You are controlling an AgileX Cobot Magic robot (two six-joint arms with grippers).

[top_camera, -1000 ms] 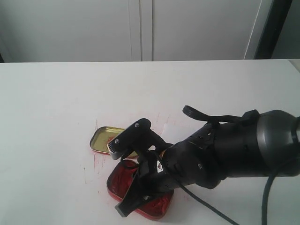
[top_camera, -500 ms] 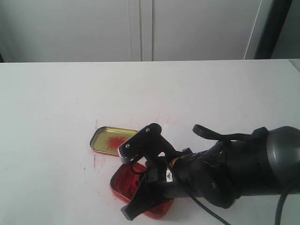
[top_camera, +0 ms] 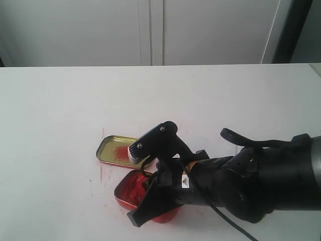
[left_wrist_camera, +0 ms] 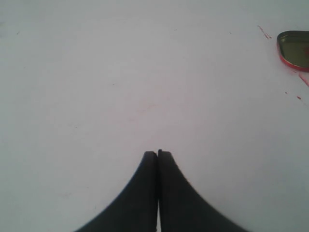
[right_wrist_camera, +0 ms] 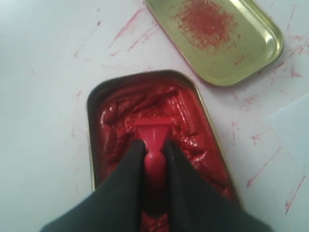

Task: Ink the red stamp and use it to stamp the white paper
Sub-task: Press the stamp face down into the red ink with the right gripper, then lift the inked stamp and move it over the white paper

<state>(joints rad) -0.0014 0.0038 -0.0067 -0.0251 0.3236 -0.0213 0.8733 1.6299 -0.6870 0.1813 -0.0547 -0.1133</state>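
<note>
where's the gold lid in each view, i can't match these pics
Exterior view: the gold lid lies open side up, left of centre, just behind the ink tin.
Left wrist view: only a corner of it shows, cut by the frame edge, well away from the left gripper.
Right wrist view: it is almost whole, just past the ink tin's far end.
Shared landmark: the red scratches on the table beside the lid.

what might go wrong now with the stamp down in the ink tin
The red stamp sits in thick, lumpy ink, so it may come up overloaded and print a blotch on the white paper. The right gripper pinches only the narrow knob, so sticky paste could tilt or pull the stamp loose. Nothing holds the ink tin; it might lift with the stamp.
</note>
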